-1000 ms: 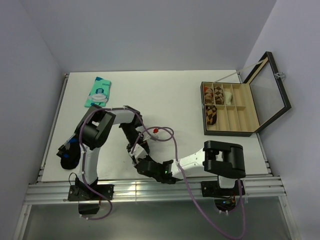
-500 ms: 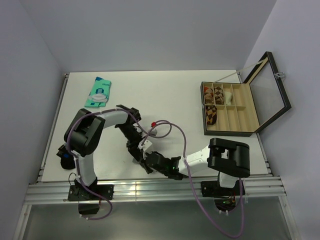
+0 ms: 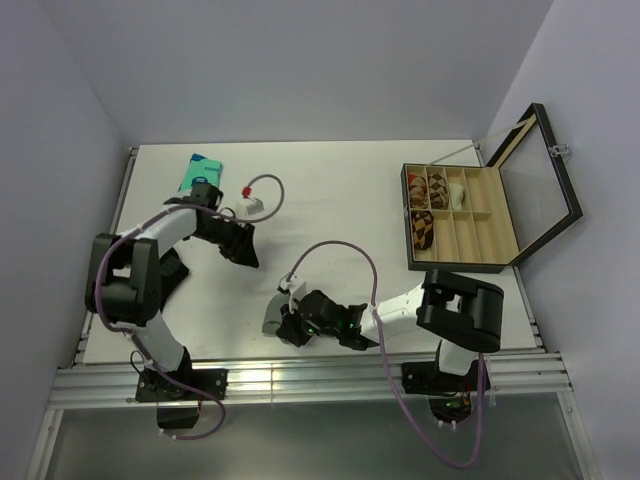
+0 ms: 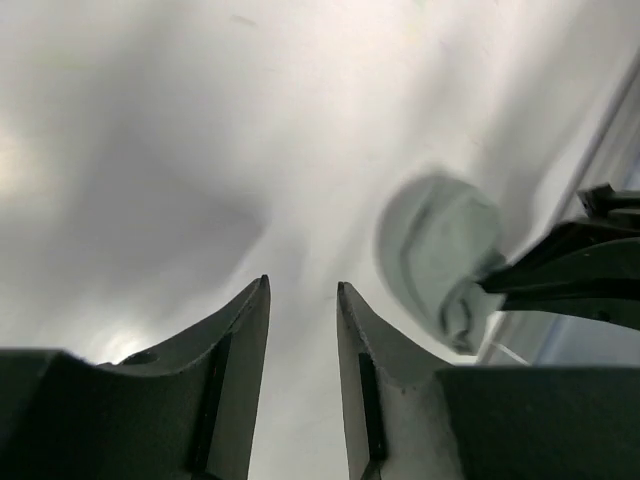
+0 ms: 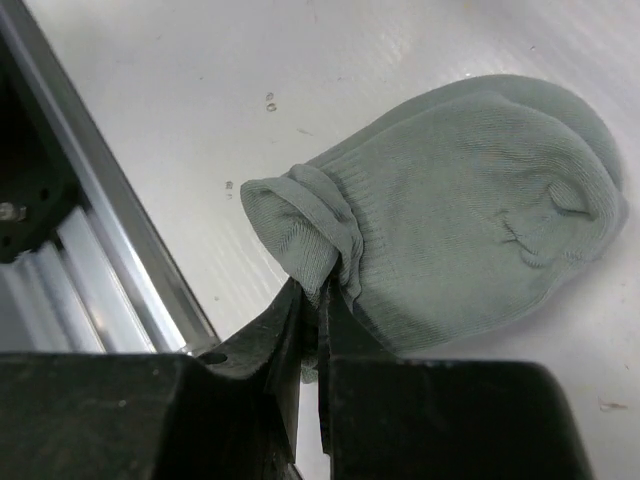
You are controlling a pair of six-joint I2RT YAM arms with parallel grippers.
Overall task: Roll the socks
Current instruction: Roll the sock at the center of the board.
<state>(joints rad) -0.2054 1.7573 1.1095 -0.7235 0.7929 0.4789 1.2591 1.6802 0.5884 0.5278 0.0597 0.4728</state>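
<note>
right gripper (image 5: 318, 300): pinching the grey sock (image 5: 470, 210) by its bunched cuff, probably to start the roll | sock: flat on desk (image 5: 150, 60), extending ahead of it | left gripper (image 4: 302, 288): spread, empty, well clear

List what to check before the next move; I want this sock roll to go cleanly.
1. Right fingers pinch the grey sock at its cuff: ok.
2. Left fingers open and empty: ok.
3. Left fingers close enough to help with the sock: not ok, they are well apart from it.
4. Sock rolled: not ok, only the cuff is bunched.
5. Second sock located: ok, it lies under the first.
</note>
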